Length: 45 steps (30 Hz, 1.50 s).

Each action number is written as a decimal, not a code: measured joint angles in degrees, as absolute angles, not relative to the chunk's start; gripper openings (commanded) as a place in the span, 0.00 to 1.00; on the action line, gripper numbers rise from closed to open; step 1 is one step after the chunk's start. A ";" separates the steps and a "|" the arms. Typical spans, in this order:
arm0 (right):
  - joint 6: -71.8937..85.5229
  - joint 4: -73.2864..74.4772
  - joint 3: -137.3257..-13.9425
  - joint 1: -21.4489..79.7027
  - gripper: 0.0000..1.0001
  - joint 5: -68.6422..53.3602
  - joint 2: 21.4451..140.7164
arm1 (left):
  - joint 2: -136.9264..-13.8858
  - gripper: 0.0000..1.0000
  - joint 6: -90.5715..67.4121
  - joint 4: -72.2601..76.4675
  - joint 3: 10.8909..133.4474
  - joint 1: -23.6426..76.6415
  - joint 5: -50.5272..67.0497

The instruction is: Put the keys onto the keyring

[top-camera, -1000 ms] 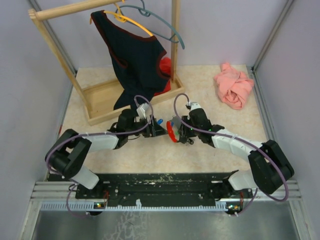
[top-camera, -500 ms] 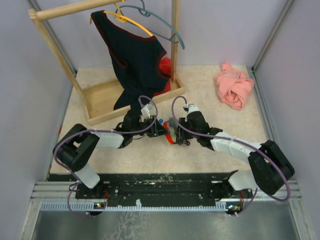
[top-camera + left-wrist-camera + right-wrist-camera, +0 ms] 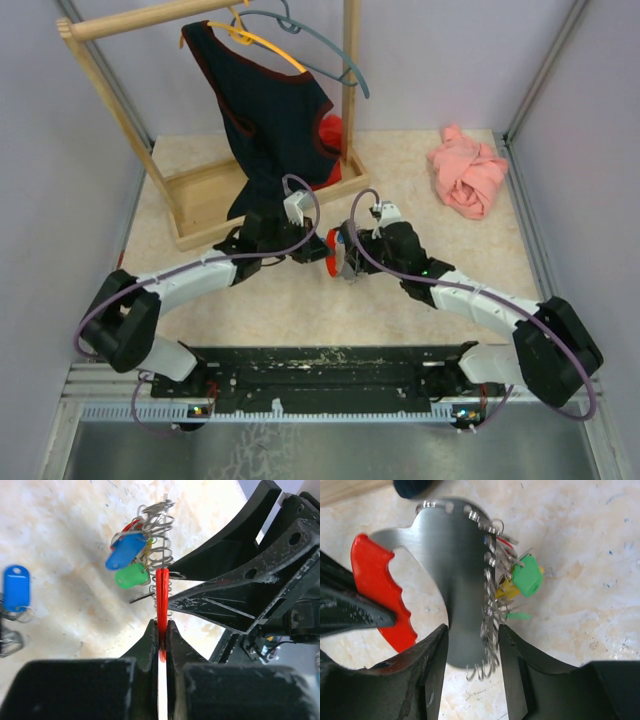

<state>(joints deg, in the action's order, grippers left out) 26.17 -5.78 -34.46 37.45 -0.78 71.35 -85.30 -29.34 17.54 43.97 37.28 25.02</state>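
The keyring is a grey metal plate [image 3: 455, 580] with a red handle [image 3: 380, 590] and a row of wire rings along one edge. Keys with blue [image 3: 125, 550] and green [image 3: 131, 575] heads hang from those rings; a green head [image 3: 527, 577] and a yellow one [image 3: 507, 590] show in the right wrist view. My left gripper [image 3: 161, 625] is shut on the red handle [image 3: 162, 600]. My right gripper [image 3: 472, 630] is open, its fingers on either side of the plate's lower end. Both grippers meet at the table's middle [image 3: 335, 252]. A loose blue-headed key [image 3: 16, 587] lies on the table.
A wooden rack [image 3: 215, 195] stands at the back left with a dark garment [image 3: 275, 110] on a hanger, just beyond my left gripper. A pink cloth [image 3: 467, 180] lies at the back right. A red cloth [image 3: 328, 130] sits behind the rack post.
My left gripper has shut on the red handle. My right jaws have widened around the plate. The left arm has stretched out, and the keyring now sits slightly farther from the bases.
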 measured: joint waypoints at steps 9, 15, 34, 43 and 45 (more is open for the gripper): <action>18.90 -9.93 -30.59 37.50 0.52 -2.31 63.40 | -81.21 0.01 -11.22 -12.10 59.96 37.12 18.17; 12.47 -15.75 -25.41 37.93 0.51 -4.60 60.97 | -81.69 0.01 -1.30 -31.14 72.86 37.12 15.88; -2.02 -45.32 -17.41 46.65 0.30 -9.80 70.81 | -90.70 0.01 9.93 -54.50 87.24 38.54 16.01; -5.10 -53.45 -17.28 49.34 0.26 -9.82 76.36 | -90.70 0.01 10.15 -53.56 87.64 39.29 19.42; -5.41 -54.48 -17.28 49.71 0.25 -9.52 77.28 | -90.70 0.01 10.13 -53.01 87.64 39.44 20.08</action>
<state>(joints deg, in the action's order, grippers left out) -5.41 -54.48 -17.28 49.71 -9.52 77.28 -90.70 10.13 -53.01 87.64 39.44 20.08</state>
